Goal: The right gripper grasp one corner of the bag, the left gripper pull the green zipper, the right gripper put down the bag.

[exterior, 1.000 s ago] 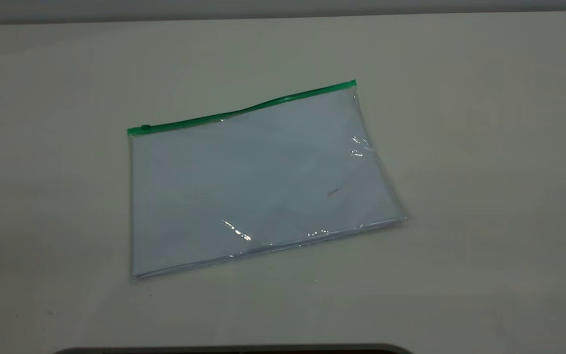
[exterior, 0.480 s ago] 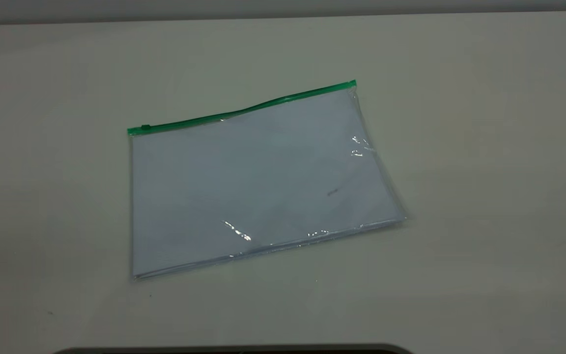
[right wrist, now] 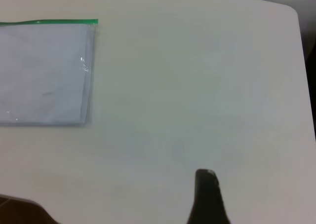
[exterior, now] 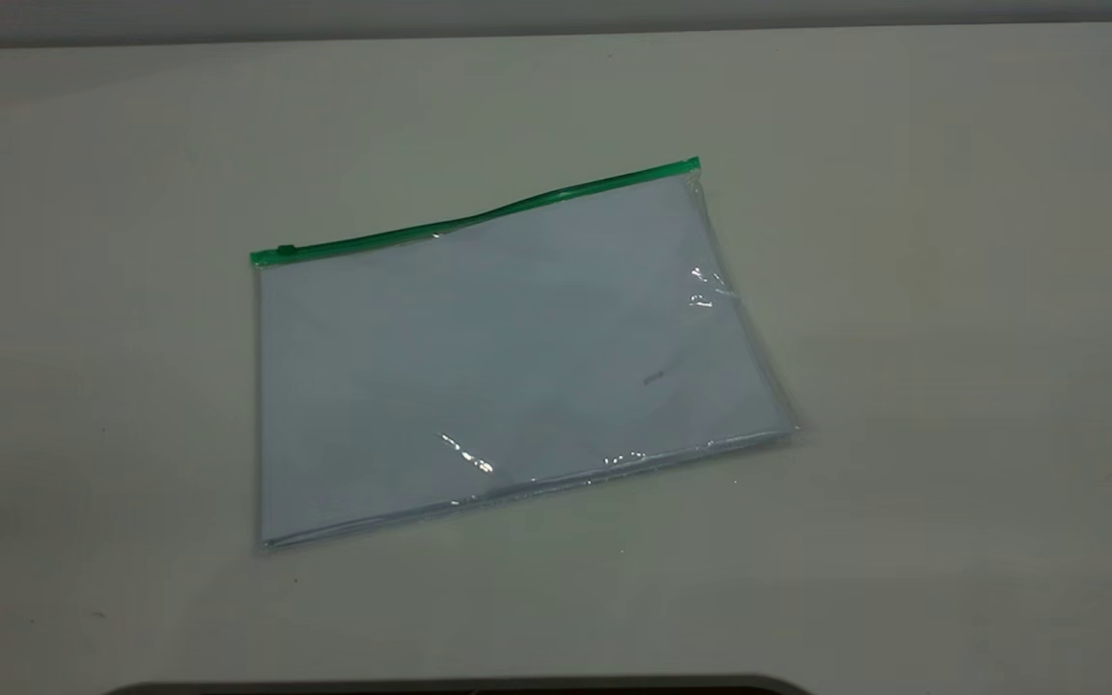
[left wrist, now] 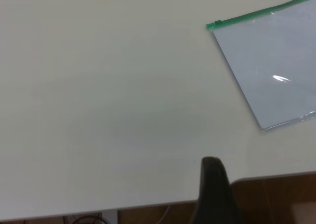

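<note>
Exterior view: bag seen flat on table, green zipper along far long edge, slider at left end. No grippers seen.

Left wrist view: left gripper well apart from bag; only one finger shown, opening cannot be told.

Right wrist view: right gripper well apart from bag corner; opening likewise cannot be told, nothing seen held.

Glossy clear plastic bag, matt smooth table
</note>
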Controlling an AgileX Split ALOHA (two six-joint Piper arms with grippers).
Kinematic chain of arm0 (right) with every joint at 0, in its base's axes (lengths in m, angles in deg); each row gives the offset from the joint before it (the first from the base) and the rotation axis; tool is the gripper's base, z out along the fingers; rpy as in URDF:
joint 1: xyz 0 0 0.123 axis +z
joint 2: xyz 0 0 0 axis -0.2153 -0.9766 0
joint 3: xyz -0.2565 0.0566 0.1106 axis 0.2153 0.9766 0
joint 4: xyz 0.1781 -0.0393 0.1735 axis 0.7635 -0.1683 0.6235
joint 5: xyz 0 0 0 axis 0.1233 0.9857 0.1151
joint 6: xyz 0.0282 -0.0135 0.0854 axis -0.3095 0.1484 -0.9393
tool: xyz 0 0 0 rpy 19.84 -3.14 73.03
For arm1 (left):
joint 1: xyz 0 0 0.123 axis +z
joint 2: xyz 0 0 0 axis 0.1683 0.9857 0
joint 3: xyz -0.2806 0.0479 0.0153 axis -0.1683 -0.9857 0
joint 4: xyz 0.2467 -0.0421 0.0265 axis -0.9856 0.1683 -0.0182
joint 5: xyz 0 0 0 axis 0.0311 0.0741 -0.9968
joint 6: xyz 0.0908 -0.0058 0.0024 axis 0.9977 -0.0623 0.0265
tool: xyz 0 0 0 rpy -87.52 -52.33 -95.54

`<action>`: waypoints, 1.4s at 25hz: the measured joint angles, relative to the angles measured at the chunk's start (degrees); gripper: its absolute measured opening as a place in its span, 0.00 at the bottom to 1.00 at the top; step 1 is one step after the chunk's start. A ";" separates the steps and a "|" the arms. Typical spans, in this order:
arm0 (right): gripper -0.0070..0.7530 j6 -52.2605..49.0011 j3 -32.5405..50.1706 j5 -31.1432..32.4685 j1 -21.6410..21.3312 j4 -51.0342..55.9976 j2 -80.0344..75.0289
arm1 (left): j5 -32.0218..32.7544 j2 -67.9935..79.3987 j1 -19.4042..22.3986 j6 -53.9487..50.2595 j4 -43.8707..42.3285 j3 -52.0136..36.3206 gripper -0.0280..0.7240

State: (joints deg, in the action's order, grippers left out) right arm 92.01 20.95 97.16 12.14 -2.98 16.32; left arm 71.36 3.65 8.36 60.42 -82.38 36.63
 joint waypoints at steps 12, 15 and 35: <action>0.77 -1.23 0.00 0.00 0.00 0.00 0.00 | 0.00 0.00 0.00 0.00 0.00 0.00 0.79; 0.77 -2.84 0.00 0.00 0.00 -0.54 0.00 | 0.00 0.00 0.00 0.00 0.00 0.00 0.79; 0.77 -3.76 0.00 0.00 0.00 -0.82 0.00 | 0.00 0.00 0.00 -0.17 0.00 0.00 0.79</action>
State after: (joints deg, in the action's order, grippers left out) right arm 88.25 20.95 97.16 12.14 -3.80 16.32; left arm 71.36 3.65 8.36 60.25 -82.38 36.63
